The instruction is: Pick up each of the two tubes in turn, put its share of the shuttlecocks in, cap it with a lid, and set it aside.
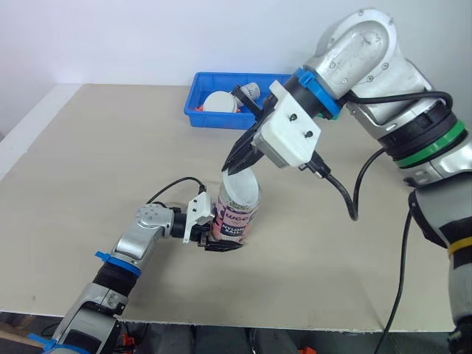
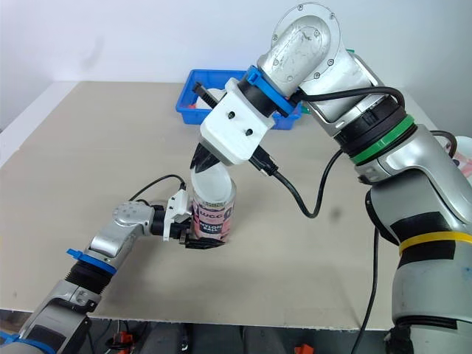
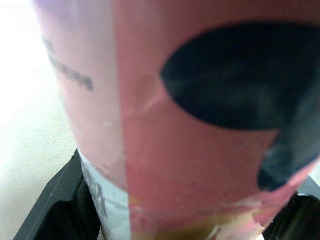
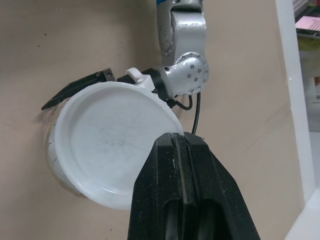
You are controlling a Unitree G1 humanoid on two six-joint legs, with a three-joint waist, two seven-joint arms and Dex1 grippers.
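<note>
Left eye view: tube (image 1: 237, 214), seemingly capped

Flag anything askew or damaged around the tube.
The white lid sits tilted over the mouth of the tube, pinched at its rim by the right end effector, not seated flat. Its pink label looks ragged along its lower edge.

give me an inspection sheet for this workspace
surface: beige table
job's things: tube upright on table; lid tilted at its mouth; spare lid in blue bin at far side
clutter: white can on its side and small red bits in blue bin
pincers: left pincer shut on tube, low down; right pincer shut on lid's rim
cables: right cable and left cable, black, loop from the wrists
surroundings: white wall behind
</note>
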